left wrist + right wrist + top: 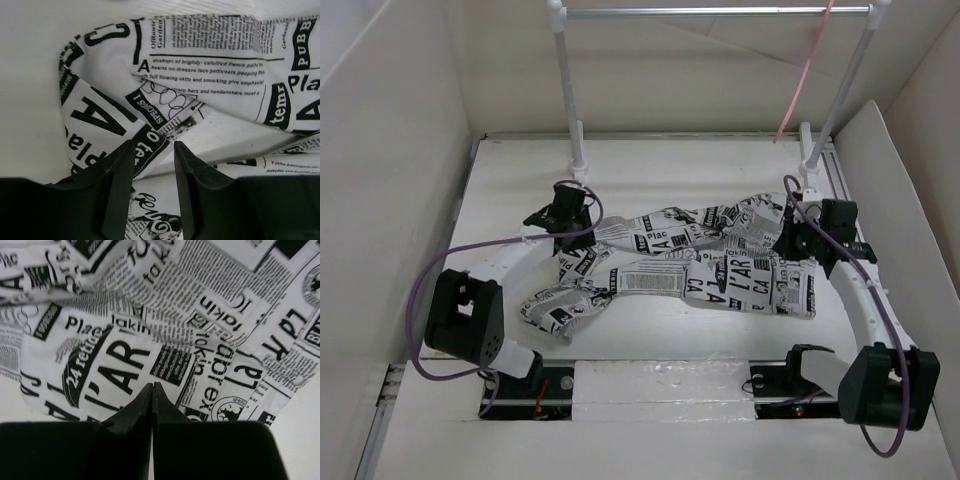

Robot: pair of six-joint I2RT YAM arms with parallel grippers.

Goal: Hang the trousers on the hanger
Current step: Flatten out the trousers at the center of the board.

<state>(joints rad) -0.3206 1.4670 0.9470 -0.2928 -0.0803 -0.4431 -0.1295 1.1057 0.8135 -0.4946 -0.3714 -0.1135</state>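
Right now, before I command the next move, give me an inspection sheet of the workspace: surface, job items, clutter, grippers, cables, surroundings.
Surface: white table, nothing spilled.
Job's things: the trousers lie crumpled across the middle, not on the hanger, which hangs from the rack's silver bar at back right.
Clutter: nothing seen.
Grippers: left gripper has its jaws apart above the trousers with nothing between them; right gripper is shut, tips above the cloth.
Cables: purple cables, one looping off each arm.
Surroundings: white walls on three sides; rack at the back.
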